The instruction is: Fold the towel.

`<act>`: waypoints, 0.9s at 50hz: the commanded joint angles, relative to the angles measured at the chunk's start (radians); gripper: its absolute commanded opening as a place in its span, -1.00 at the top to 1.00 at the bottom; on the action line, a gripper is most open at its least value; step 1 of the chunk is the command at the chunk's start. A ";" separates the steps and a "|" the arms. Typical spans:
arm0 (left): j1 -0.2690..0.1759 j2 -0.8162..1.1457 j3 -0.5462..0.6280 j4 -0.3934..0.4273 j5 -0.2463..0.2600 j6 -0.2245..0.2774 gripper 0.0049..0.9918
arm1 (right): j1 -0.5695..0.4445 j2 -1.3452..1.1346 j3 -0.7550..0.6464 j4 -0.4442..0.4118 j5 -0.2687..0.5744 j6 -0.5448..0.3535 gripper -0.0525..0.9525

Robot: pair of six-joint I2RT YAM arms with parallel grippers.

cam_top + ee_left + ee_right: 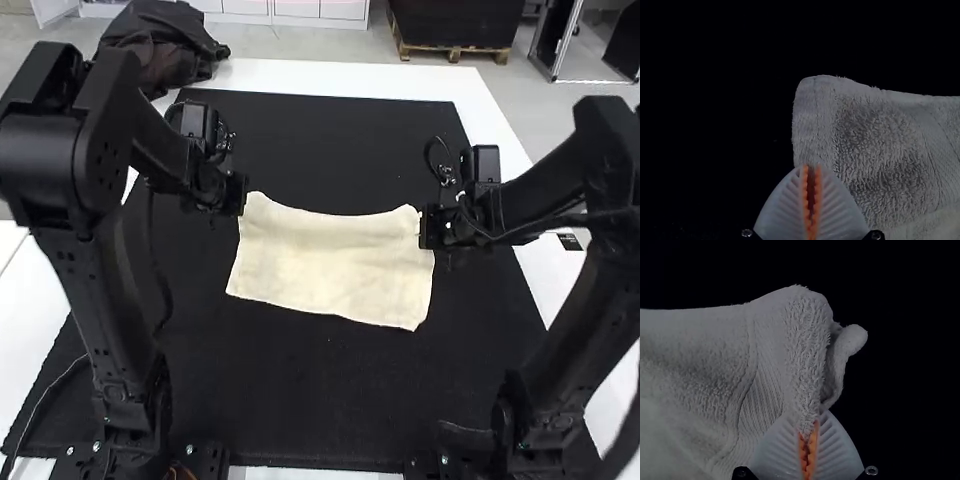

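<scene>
Between the 2 claws, the towel (pixel 330 265) lies mostly spread, pinched near its far corners by the left claw (pixel 812 167) and right claw (pixel 808 424), both closed narrow. Folding looks early: the held side probably needs bringing over, then smoothing.

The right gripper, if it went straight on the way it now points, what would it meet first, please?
The towel comes first: the right gripper has its side edge between the fingertips. Beyond it, probably the black mat, though depth is unclear.
</scene>
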 commanded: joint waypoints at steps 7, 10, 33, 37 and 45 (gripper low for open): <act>0.006 -0.076 -0.031 -0.052 -0.014 0.018 0.95 | -0.025 -0.115 -0.015 -0.077 -0.008 -0.005 0.94; 0.006 -0.089 -0.033 -0.065 -0.014 0.018 0.95 | -0.025 -0.140 -0.018 -0.095 -0.008 -0.007 0.94; 0.005 -0.155 -0.108 -0.119 -0.017 0.021 0.95 | -0.025 -0.281 -0.083 -0.269 -0.048 -0.033 0.94; 0.005 -0.165 -0.123 -0.119 -0.018 0.027 0.95 | -0.025 -0.288 -0.095 -0.286 -0.051 -0.039 0.94; 0.005 -0.172 -0.157 -0.113 -0.020 0.028 0.95 | -0.025 -0.288 -0.129 -0.290 -0.051 -0.051 0.94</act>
